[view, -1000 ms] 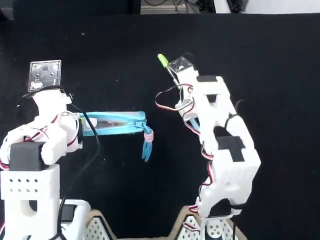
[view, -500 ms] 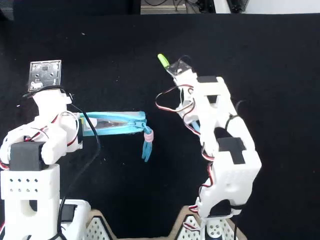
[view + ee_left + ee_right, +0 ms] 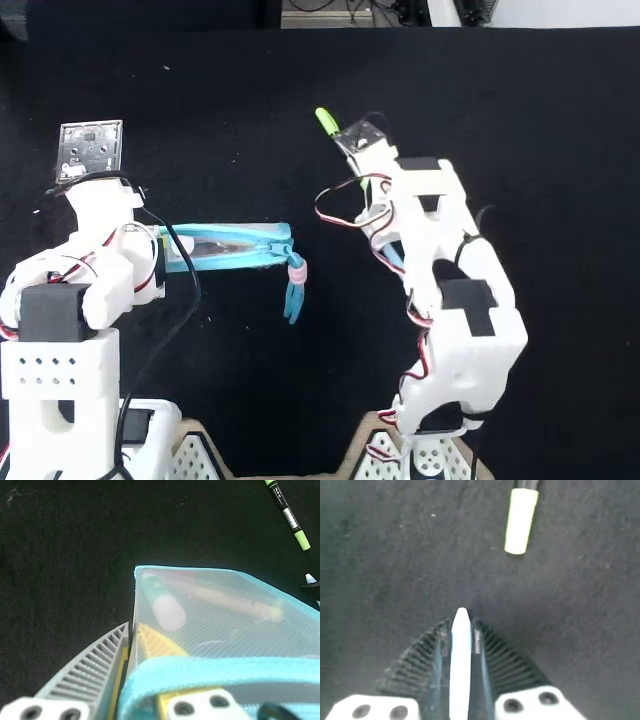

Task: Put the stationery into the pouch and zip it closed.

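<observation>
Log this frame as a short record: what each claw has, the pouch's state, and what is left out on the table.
left claw: shut on one end of the pouch
right claw: shut on a white pen
pouch: blue mesh, zip looks open, items show through the mesh
green marker: loose on the black table, just beyond the white pen's tip, untouched
task state: pen and marker not yet in the pouch, zip not closed

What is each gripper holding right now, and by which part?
The left gripper clamps the pouch by the end away from its zip pull. The right gripper pinches a slim white stick along its shaft, tip poking out ahead.
</observation>
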{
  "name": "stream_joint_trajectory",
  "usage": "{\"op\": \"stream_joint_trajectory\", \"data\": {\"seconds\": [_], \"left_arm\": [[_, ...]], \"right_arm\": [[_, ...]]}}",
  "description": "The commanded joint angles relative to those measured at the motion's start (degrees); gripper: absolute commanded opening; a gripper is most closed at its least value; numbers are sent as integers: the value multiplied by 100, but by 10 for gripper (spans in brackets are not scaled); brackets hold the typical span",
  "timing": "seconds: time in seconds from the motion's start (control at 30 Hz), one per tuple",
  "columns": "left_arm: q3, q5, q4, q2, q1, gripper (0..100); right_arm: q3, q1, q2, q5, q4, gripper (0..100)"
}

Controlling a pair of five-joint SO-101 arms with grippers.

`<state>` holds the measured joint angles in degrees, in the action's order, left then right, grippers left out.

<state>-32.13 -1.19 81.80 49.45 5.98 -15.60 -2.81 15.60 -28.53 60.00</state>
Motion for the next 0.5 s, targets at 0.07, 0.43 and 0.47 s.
{"op": "stream_joint_trajectory", "data": {"seconds": [0.07, 0.43, 0.47], "left_arm": [[-242, -35, -26, -53, 40, 30], [-242, -35, -26, -53, 40, 30], [-242, -35, -26, -53, 40, 30]], "right_arm": [[31, 114, -1666, 404, 536, 10], [22, -686, -4233, 1723, 1222, 10], [-127, -686, -4470, 1916, 1160, 11]]}}
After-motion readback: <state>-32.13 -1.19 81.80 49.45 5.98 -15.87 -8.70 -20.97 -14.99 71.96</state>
